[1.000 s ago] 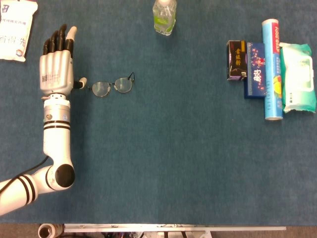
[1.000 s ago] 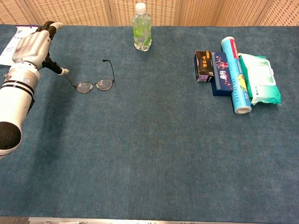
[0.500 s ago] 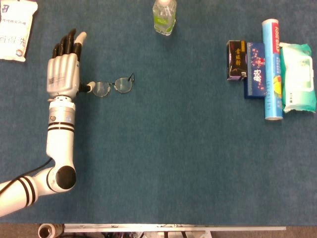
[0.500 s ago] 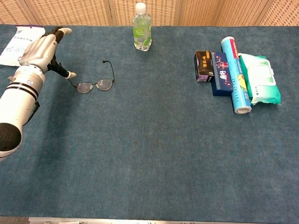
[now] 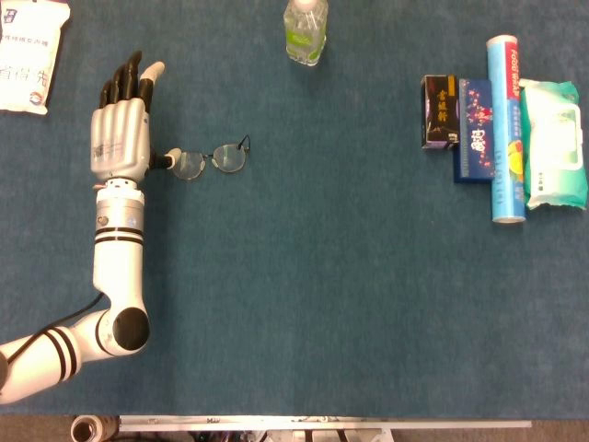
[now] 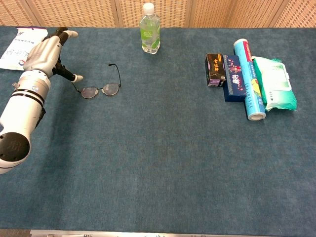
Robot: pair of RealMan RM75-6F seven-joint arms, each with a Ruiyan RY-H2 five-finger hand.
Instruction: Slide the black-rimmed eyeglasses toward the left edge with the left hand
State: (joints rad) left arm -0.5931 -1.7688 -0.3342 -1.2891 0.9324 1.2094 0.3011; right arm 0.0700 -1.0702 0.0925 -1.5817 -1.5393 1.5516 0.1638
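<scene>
My left hand (image 5: pixel 121 129), open and holding nothing, has drifted right until its thumb reaches the glasses (image 5: pixel 210 160) (upper left of frame), so sliding can start.

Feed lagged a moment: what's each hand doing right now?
Left hand: open, fingers extended, holding nothing; thumb beside the eyeglasses, contact cannot be told.
Right hand: not in either view.

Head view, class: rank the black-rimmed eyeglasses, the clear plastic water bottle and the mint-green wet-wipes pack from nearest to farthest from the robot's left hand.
1. Black-rimmed eyeglasses, just right of the left hand.
2. Clear plastic water bottle, far edge, near the middle.
3. Mint-green wet-wipes pack, far right.
</scene>
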